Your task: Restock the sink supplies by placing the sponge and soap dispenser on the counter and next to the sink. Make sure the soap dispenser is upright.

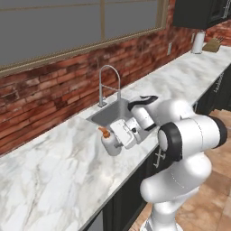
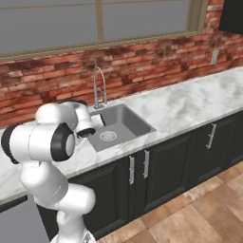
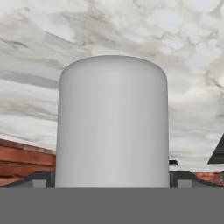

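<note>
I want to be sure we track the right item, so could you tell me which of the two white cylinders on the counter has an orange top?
The soap dispenser beside the sink, at the fingers; the paper-towel roll at the far end is plain white.

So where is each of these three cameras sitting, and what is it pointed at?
Left base view: behind the arm on its left, looking down over the counter at the sink and soap dispenser; the white arm rises lower right.
Right base view: behind on the right, facing the same sink and brick wall; the arm rises lower left.
Hand view: on the hand, close against the dispenser's white body, claw tips beside it.
Both base views share sink, faucet and window.
</note>
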Motion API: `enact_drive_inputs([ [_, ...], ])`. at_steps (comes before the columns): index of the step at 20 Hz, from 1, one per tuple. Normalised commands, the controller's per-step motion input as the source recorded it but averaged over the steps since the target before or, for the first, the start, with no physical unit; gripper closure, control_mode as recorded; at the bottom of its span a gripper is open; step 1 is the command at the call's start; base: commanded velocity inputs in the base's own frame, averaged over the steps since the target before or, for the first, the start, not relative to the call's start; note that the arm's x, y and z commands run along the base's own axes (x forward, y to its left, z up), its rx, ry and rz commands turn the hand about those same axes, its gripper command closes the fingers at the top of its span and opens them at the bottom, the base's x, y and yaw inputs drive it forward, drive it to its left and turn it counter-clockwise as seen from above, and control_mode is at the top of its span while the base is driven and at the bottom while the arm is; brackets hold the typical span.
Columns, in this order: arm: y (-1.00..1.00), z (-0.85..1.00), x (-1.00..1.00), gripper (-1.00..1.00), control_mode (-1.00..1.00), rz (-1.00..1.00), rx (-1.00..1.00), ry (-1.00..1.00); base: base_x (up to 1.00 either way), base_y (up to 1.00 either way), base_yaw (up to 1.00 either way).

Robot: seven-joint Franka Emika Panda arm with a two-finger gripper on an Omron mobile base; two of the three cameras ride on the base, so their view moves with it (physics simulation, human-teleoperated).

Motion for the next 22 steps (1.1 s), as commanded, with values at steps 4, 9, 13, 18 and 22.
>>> enact_drive_inputs([
  [4,0.00,0.00,0.23,1.00,-1.00,0.00,0.13,-0.03,0.00,0.00,0.00],
  [9,0.00,-0.17,0.19,1.00,-1.00,-0.03,0.13,-0.16,0.00,0.00,0.00],
  [13,0.00,-0.13,0.27,1.00,-1.00,-0.02,0.15,-0.17,0.00,0.00,0.00],
  [18,0.00,-0.05,0.48,1.00,-1.00,0.00,0.16,0.00,0.00,0.00,0.00],
  [22,-0.03,-0.08,0.50,1.00,-1.00,0.00,0.10,0.04,0.00,0.00,0.00],
])
